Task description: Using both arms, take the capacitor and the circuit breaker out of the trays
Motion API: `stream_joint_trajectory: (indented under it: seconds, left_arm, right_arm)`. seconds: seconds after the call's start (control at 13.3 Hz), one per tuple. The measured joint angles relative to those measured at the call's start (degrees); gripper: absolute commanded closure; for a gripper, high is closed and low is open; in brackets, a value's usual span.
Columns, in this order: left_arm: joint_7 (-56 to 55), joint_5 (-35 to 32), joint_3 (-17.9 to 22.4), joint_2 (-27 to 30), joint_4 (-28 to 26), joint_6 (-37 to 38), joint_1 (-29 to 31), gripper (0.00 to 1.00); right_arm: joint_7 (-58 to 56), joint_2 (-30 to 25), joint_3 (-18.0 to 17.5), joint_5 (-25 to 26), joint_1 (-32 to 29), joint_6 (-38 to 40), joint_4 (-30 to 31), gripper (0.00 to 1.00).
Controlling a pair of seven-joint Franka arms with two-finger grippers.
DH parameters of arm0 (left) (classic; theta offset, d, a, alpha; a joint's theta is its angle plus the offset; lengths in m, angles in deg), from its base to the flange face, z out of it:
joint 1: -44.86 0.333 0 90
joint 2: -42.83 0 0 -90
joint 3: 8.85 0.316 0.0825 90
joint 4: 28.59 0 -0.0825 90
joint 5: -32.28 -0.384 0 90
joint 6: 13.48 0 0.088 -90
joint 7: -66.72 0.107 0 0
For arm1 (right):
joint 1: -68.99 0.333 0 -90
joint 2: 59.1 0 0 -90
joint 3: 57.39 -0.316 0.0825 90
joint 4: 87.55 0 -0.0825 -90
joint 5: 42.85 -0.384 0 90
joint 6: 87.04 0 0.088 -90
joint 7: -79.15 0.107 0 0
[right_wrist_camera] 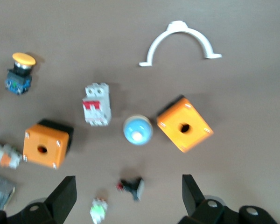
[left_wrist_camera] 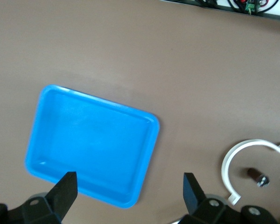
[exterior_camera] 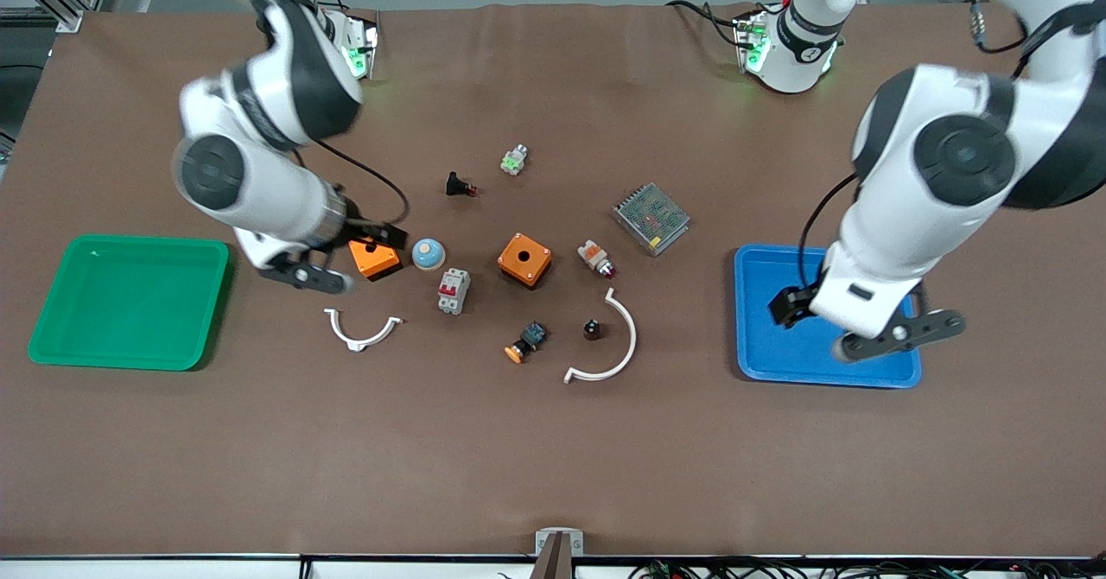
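The capacitor (exterior_camera: 592, 329), a tiny black stub, stands on the brown mat inside the curve of a white half-ring (exterior_camera: 609, 346). It also shows in the left wrist view (left_wrist_camera: 257, 176). The breaker (exterior_camera: 453, 290), a white-grey block with red levers, lies near the table's middle and shows in the right wrist view (right_wrist_camera: 97, 104). My left gripper (exterior_camera: 788, 304) (left_wrist_camera: 129, 189) is open and empty over the blue tray (exterior_camera: 821, 363). My right gripper (exterior_camera: 373, 235) (right_wrist_camera: 128, 196) is open and empty, up over an orange box (exterior_camera: 374, 259), toward the right arm's end from the breaker.
A green tray (exterior_camera: 130, 301) lies at the right arm's end. Around the breaker are a blue dome (exterior_camera: 428, 253), a second orange box (exterior_camera: 524, 259), an orange-capped button (exterior_camera: 527, 341), a white clamp (exterior_camera: 363, 330), a white-orange part (exterior_camera: 596, 257) and a mesh-covered metal box (exterior_camera: 651, 218).
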Motion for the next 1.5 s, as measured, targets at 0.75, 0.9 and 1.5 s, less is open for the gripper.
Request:
stream_joint_trajectory:
  seconds: [0.75,0.9,1.5]
  left_arm:
    - [23.28,6.41,1.75,17.29,-6.52,9.44,11.28,0.00]
    - [24.22,6.91,2.38,20.80,-10.39,9.46,11.29,0.00]
    - [24.62,10.34,1.98,25.40,-15.00,10.62,11.25,0.00]
  right_arm:
    - [-24.95,-12.28,0.34,6.70,-17.97,10.51,-3.73,0.00]
    - [-24.95,-12.34,0.01,7.20,-17.96,12.67,-7.75,0.00]
    - [-24.93,-12.19,-0.04,7.56,-18.57,13.73,-11.95,0.00]
